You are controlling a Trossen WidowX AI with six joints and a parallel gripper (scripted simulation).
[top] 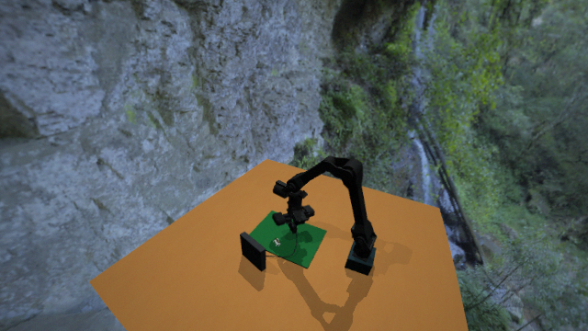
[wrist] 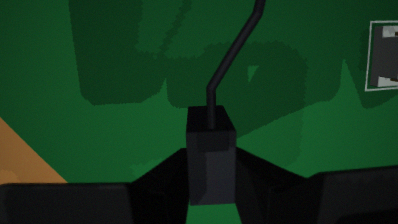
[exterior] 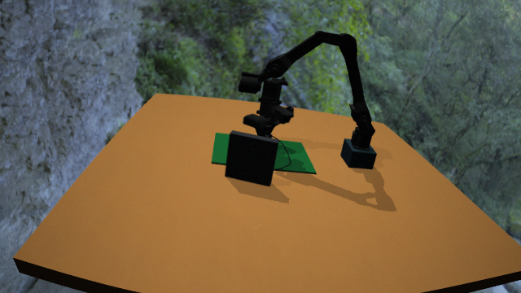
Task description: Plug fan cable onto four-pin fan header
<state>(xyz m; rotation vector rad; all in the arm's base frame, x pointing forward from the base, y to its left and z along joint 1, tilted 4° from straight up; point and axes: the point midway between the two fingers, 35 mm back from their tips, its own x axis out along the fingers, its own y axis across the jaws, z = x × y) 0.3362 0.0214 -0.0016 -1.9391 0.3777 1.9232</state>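
The black plug [wrist: 211, 167] is between the two fingertips in the wrist view, its cable [wrist: 235, 47] [top: 297, 244] [exterior: 290, 156] running from its top end. My gripper [wrist: 208, 156] [top: 293, 229] [exterior: 265, 134] is shut on the plug, with a fingertip against each side. The white-outlined fan header [wrist: 387, 57] [top: 277, 242] is at the right edge of the wrist view, partly cut off, apart from the plug. It sits on the green board [top: 314, 234] [exterior: 220, 148] [wrist: 30, 75]. The exterior view hides the header behind the fan. The gap between plug and board is unclear.
The dark square fan [top: 253, 251] [exterior: 251, 159] stands upright at the board's edge, near the header. The cable curves from it over the board. The arm's base [top: 360, 260] [exterior: 358, 154] stands on the orange table [top: 207, 285] [exterior: 183, 236], to the right of the board.
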